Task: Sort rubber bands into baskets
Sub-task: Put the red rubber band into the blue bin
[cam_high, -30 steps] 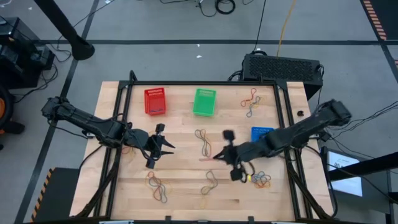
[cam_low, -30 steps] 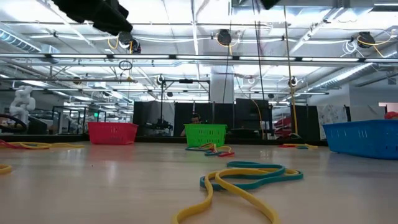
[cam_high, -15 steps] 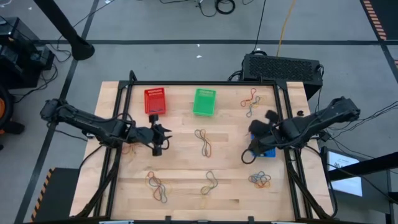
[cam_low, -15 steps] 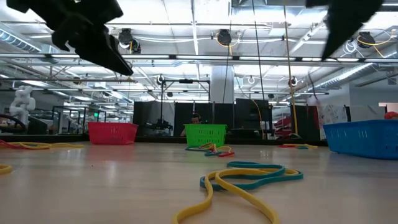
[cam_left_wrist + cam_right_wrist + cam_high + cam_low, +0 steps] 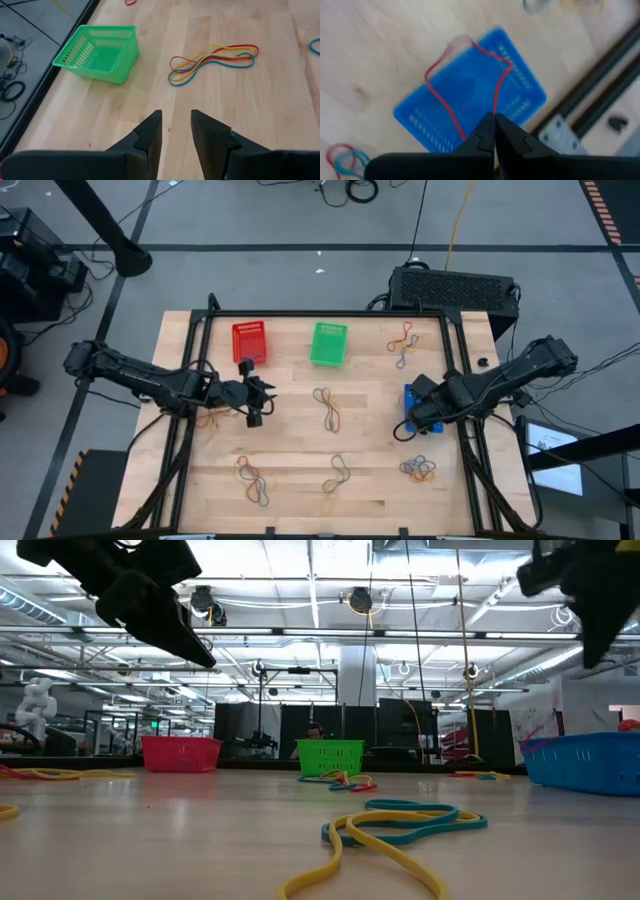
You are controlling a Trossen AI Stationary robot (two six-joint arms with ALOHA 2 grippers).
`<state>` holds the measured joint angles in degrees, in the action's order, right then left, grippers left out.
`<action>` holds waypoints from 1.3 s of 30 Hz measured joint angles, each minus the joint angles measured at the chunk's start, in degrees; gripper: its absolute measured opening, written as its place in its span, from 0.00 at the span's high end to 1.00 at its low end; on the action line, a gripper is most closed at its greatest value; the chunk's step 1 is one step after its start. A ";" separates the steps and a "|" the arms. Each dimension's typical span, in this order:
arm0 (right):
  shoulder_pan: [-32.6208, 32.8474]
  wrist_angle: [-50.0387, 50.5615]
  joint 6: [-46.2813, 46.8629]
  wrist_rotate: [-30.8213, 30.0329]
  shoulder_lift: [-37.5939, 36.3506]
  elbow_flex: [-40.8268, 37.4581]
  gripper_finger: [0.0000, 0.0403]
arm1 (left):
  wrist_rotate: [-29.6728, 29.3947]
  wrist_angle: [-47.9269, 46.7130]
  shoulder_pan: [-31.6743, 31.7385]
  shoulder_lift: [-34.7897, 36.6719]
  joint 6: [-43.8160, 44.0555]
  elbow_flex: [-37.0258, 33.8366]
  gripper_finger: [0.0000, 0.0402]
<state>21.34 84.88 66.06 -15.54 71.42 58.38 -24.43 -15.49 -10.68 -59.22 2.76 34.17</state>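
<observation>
My right gripper (image 5: 494,119) is shut on a thin red rubber band (image 5: 451,102) and hovers over the blue basket (image 5: 470,95), at the table's right side (image 5: 412,418). My left gripper (image 5: 176,122) is open and empty, above the table near the red basket (image 5: 249,342). It faces the green basket (image 5: 97,52) and a bunch of rubber bands (image 5: 212,60) lying flat on the wood. The green basket (image 5: 328,343) stands at the far middle. My right gripper pinches one spot of the red band's loop (image 5: 493,111) between its two fingertips, coming from above and slanting down. The rest of the loop hangs open and slack beyond the fingers, over the blue basket. I cannot tell whether the band touches the basket.
More rubber band bunches lie at the far right (image 5: 403,340), the middle (image 5: 328,408), the near left (image 5: 250,478), the near middle (image 5: 338,473) and the near right (image 5: 420,470). A black box (image 5: 455,288) stands behind the table's far right edge.
My right gripper has gone from the table's middle toward its right edge, carrying the red band, and now hangs over the blue basket. My left gripper has moved a little toward the far edge, and its fingers stand as far apart as before.
</observation>
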 joint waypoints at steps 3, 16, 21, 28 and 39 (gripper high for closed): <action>0.04 0.36 1.78 1.18 0.00 -2.07 1.00 | 0.00 -0.02 0.02 0.00 0.00 0.00 0.72; 0.02 4.45 6.86 6.79 0.00 -6.15 1.00 | 0.15 0.71 0.07 0.00 0.01 0.00 0.72; 0.02 4.06 5.95 6.12 0.70 -6.15 1.00 | 0.15 1.01 0.07 0.00 -0.03 0.00 0.72; 0.02 -6.96 2.87 0.07 0.68 -6.15 1.00 | 0.15 1.23 0.07 0.00 -0.23 0.00 0.72; -0.02 -6.00 5.15 -0.65 0.68 -6.18 1.00 | -9.06 7.72 5.31 5.26 -3.65 -3.35 0.72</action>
<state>21.32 78.88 71.21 -16.19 72.10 52.20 -33.48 -7.77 -5.36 -53.96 -0.89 30.82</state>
